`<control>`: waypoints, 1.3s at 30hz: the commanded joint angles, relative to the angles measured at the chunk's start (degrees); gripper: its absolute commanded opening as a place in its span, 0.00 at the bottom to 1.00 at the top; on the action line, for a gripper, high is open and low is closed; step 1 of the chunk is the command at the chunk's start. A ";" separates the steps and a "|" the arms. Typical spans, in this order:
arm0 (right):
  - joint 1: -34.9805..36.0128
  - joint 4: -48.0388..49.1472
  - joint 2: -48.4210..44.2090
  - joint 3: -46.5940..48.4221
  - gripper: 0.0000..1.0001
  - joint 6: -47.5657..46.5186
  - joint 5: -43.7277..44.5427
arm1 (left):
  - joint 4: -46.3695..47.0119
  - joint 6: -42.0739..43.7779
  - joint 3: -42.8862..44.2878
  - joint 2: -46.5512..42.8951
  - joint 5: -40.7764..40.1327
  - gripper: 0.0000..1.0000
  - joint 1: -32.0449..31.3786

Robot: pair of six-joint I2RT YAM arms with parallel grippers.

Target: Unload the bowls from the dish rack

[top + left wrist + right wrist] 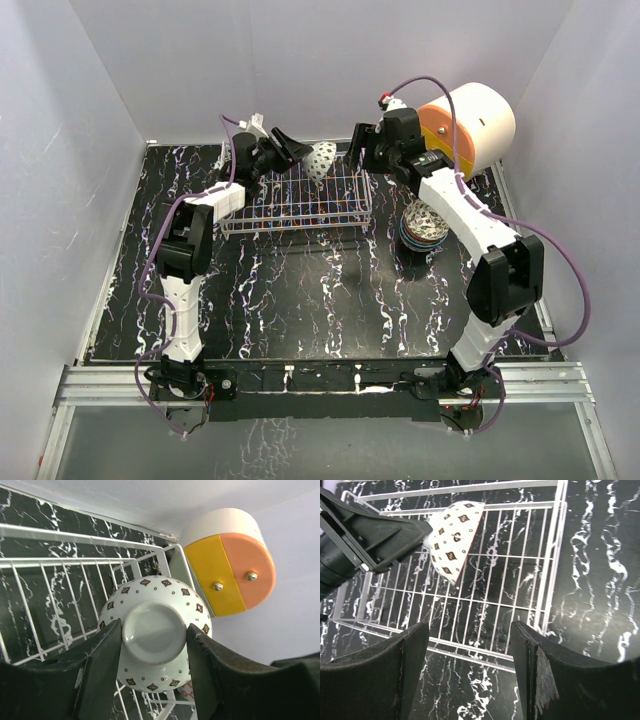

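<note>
My left gripper (154,636) is shut on the foot ring of a white bowl (160,592) with brown diamond dots and holds it on its side above the back right part of the wire dish rack (50,580). The top view shows this bowl (322,160), the left gripper (298,154) and the rack (300,205), which holds no other bowl. My right gripper (469,647) is open and empty, hovering over the rack's back right corner; it sees the held bowl (452,540). In the top view the right gripper (360,150) is just right of the bowl. A stack of bowls (423,225) stands on the table right of the rack.
A big white cylinder (470,125) with an orange-yellow face lies at the back right, also in the left wrist view (230,570). The black marbled table (300,300) is walled in by white panels. The right arm's forearm (470,215) passes over the bowl stack.
</note>
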 commanded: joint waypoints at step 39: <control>-7.88 45.04 13.67 -4.21 0.62 30.62 -38.68 | 37.56 -28.36 -6.11 0.90 6.04 0.25 1.23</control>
